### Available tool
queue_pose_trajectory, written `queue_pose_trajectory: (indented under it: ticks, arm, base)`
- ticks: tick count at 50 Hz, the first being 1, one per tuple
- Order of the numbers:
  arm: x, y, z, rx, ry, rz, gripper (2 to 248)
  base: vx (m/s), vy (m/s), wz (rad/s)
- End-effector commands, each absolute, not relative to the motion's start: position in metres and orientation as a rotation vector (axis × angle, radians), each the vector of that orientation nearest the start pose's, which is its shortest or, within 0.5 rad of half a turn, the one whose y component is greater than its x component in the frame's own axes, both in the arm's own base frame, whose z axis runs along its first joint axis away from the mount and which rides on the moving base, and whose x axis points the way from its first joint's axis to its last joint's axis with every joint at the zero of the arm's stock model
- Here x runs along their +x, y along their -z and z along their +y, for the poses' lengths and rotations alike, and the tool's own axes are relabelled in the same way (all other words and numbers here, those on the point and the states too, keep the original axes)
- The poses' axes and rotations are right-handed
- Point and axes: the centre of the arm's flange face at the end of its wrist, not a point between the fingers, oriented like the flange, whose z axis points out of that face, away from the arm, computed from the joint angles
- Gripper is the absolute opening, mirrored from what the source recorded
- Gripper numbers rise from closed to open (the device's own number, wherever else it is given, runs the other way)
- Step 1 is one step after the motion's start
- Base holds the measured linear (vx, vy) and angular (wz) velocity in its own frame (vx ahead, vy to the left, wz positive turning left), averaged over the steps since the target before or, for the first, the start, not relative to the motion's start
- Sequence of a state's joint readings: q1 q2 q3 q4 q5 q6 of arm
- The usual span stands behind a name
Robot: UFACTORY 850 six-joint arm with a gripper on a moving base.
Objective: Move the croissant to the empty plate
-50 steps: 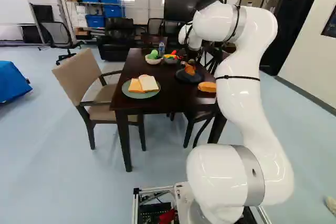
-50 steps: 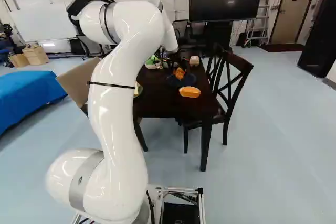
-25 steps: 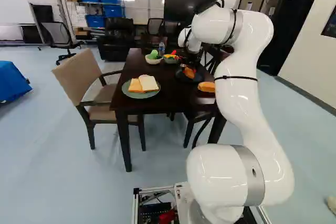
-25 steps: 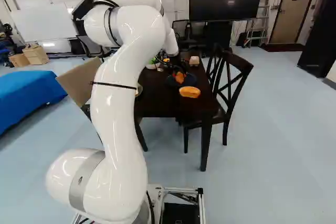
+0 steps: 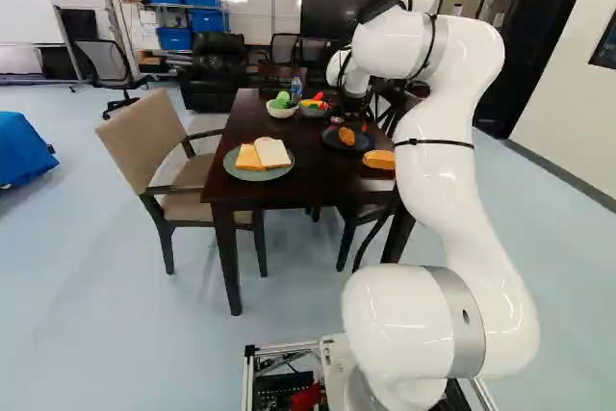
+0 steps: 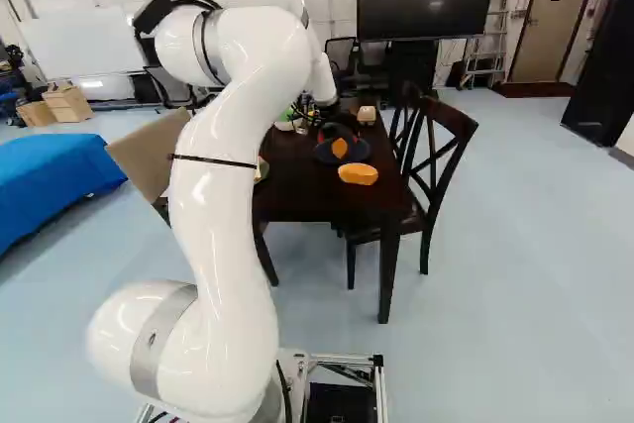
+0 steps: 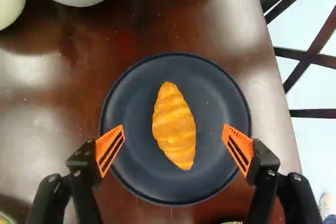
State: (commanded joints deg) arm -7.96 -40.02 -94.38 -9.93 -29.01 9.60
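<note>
While my claw (image 5: 350,123) stands spread wide, its two orange pads (image 7: 111,144) apart from the croissant (image 7: 174,126): one croissant, on one dark round plate (image 7: 220,98); beyond that plate, two bowls (image 5: 281,112); nearer my base, one green plate (image 5: 252,176).

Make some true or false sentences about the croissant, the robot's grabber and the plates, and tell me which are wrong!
1. The croissant lies on the dark plate. True.
2. The gripper is squeezing the croissant. False: the gripper is open, its fingers wide apart.
3. The gripper's pads are blue. False: the pads are orange.
4. A white bread slice lies on another plate. True.
5. The croissant hangs over the table's edge. False: it lies inside the dark plate's rim.
</note>
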Motion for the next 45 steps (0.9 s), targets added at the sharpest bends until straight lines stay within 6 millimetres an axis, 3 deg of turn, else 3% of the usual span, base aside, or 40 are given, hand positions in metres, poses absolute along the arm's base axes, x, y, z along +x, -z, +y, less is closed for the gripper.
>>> queue_pose_trajectory:
  ticks: [45]
  arm:
    - [0.622,-0.522,-0.071,-3.158,0.695,0.226,247]
  base:
    - [0.0,0.0,0.0]
